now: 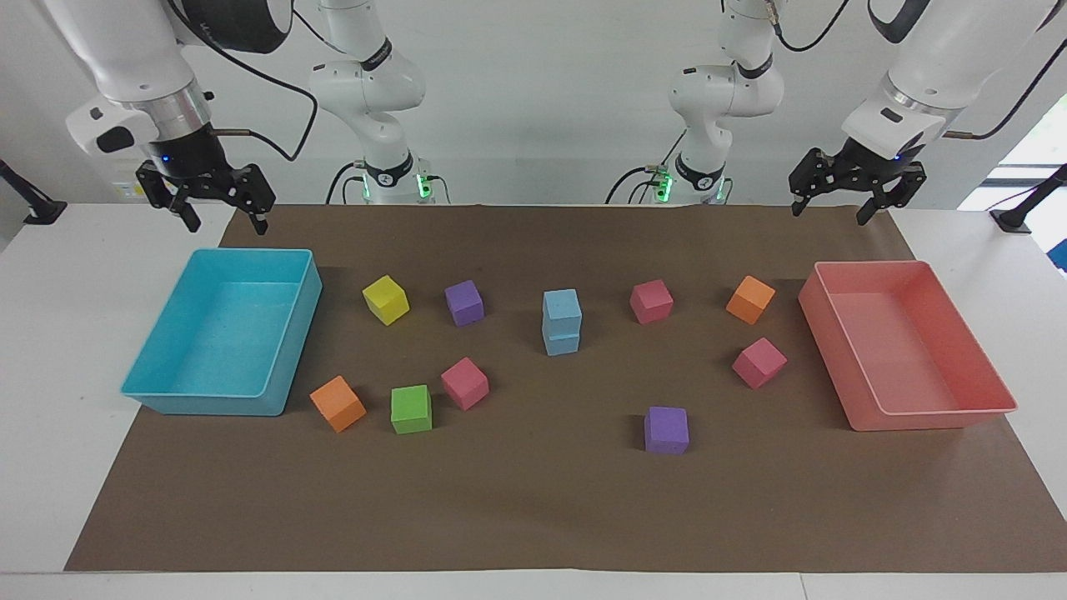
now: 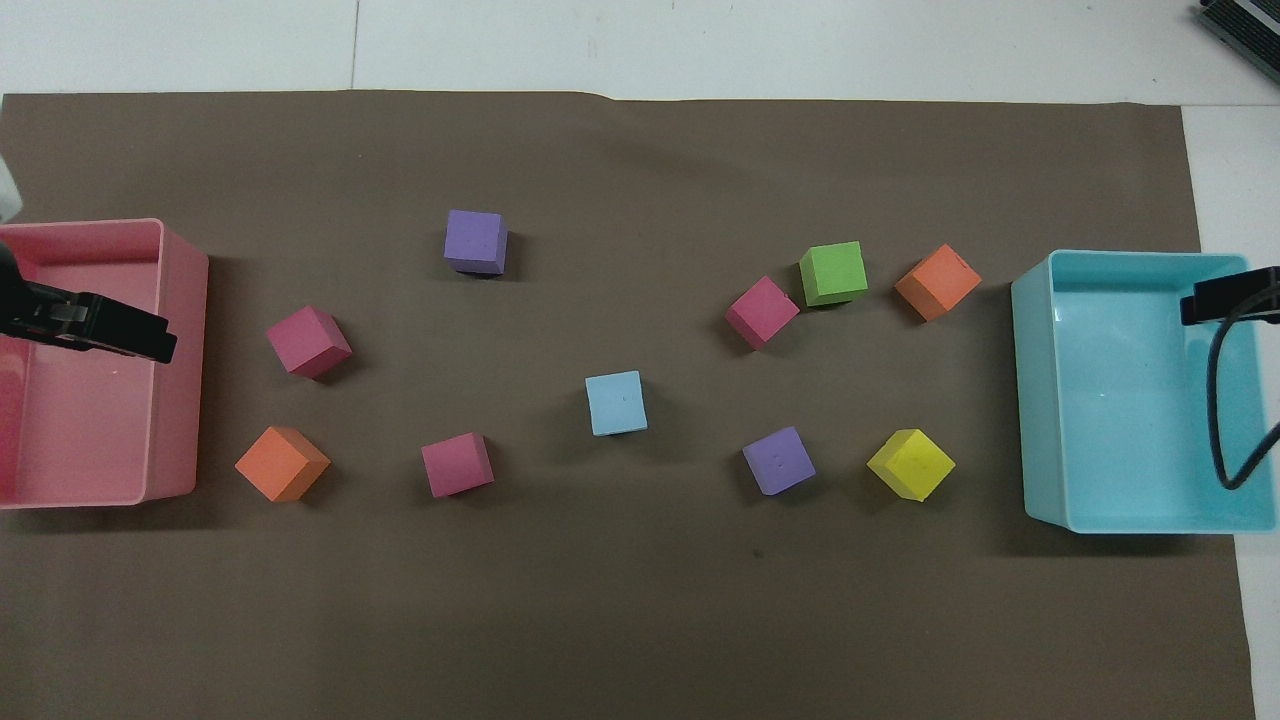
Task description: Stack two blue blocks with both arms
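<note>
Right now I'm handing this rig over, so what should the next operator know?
Left end effector: open, empty, raised over the mat's edge by the pink tray.
Right end effector: open, empty, raised by the cyan tray.
Blue blocks: upper sits on lower, mid-mat, between a purple cube and a pink cube.
Done: stack stands, nothing touching it.
Left: nothing visible to do.
</note>
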### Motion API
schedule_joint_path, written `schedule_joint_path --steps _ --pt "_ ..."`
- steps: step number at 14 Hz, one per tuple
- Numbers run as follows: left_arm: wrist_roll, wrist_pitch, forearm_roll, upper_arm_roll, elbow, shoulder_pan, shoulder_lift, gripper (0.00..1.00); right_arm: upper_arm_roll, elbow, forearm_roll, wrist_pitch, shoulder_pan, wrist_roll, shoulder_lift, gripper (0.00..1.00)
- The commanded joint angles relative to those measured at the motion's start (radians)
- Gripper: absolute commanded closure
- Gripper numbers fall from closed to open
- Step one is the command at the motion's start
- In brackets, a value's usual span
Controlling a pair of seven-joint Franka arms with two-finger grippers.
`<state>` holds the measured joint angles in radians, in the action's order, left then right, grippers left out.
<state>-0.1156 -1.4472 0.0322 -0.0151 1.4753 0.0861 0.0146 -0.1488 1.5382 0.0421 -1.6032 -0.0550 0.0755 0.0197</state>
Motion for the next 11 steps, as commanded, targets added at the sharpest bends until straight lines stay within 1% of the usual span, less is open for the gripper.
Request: schedule_joint_path --steps 1,6,7,11 --pt "-0.006 -0.012 0.008 -0.011 0.025 -0.017 -0.021 0.0 0.017 -0.078 0.028 0.052 -0.002 0.024 -0.014 0.0" --pt "-0.006 -0.012 0.008 -0.011 0.025 -0.017 -0.021 0.0 0.029 0.023 0.015 0.034 -0.003 0.018 0.026 0.0" --pt "-0.006 -0.012 0.008 -0.011 0.025 -0.017 -0.021 0.0 0.031 0.04 0.015 0.038 -0.02 0.015 0.037 0.0" --pt "-0.006 -0.012 0.008 -0.011 0.025 -0.017 -0.021 0.0 0.031 0.049 0.009 0.054 -0.034 0.023 0.046 0.0"
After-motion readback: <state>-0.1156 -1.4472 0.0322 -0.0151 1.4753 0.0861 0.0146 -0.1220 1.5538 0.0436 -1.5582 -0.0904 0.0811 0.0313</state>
